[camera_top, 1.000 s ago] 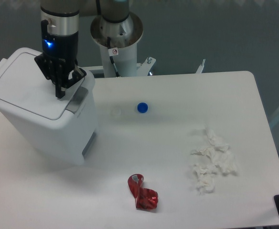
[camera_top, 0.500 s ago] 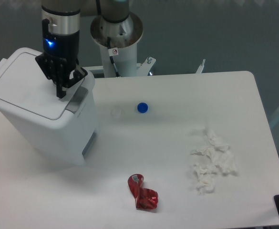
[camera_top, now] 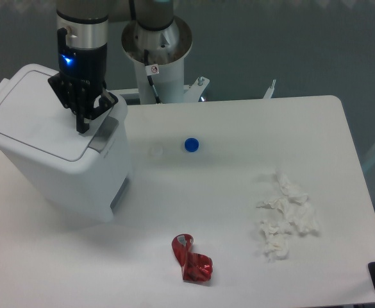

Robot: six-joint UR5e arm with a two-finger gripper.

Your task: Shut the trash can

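The trash can (camera_top: 59, 154) stands at the left end of the counter (camera_top: 238, 192), a big white box turned at an angle so that its front rim with the grey latch panel (camera_top: 108, 131) faces toward the middle of the counter. Its flat lid (camera_top: 36, 119) lies down across the top and looks shut or very nearly so; from this high view it is hard to tell whether a thin gap remains at the front edge. The gripper (camera_top: 84, 122) hangs at a tilt over the front part of the lid, just behind the latch panel, with its dark fingertips at or just above the white surface; contact cannot be confirmed. Its fingers appear drawn close together and it holds nothing, though the exact gap between them is too small to read. The relation that matters is vertical: the lid lies directly beneath the gripper, and the hinge is at the far left rear edge, so any remaining push should go downward near the latch, where leverage is greatest. The task seems almost complete. Elsewhere on the counter, well apart from the can, lie a blue bottle cap (camera_top: 191, 145), a crumpled red wrapper (camera_top: 192, 259) and a heap of white tissue (camera_top: 284, 218).
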